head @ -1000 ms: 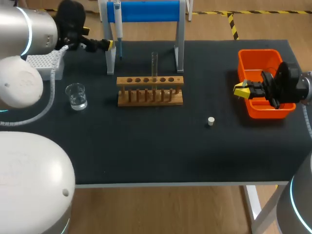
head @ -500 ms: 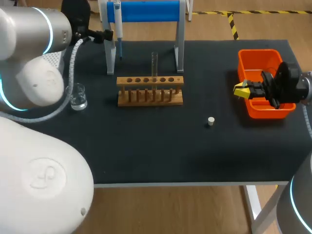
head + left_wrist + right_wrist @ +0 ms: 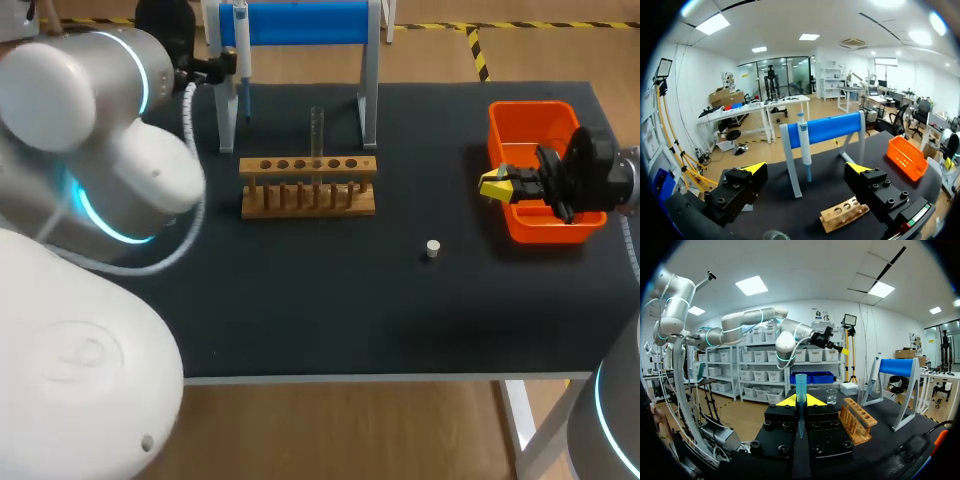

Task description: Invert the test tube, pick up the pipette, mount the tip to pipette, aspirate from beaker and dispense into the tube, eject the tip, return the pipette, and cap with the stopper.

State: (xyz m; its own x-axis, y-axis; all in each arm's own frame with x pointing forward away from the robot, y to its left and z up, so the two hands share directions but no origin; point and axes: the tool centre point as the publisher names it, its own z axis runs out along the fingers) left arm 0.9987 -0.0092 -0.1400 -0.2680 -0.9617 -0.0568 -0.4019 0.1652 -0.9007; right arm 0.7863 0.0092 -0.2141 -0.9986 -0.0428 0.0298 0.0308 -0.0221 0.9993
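One test tube (image 3: 317, 128) mid-frame, one pipette (image 3: 241, 45) upper left — left gripper (image 3: 807, 167) gapes wide; right gripper (image 3: 800, 401) clamps one blue tip (image 3: 800, 382).

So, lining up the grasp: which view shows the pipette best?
Left wrist view: the pipette hangs on its stand, centred ahead of the open jaws. Head view shows it small; right wrist view, distant.

The head camera is looking down from above and behind, covering the whole table (image 3: 330, 310). The left wrist camera is facing the blue stand (image 3: 825, 127) at close range; the right wrist camera is viewing it across the table. All three are sharing the stand, pipette (image 3: 804, 145) and wooden rack (image 3: 308, 188).
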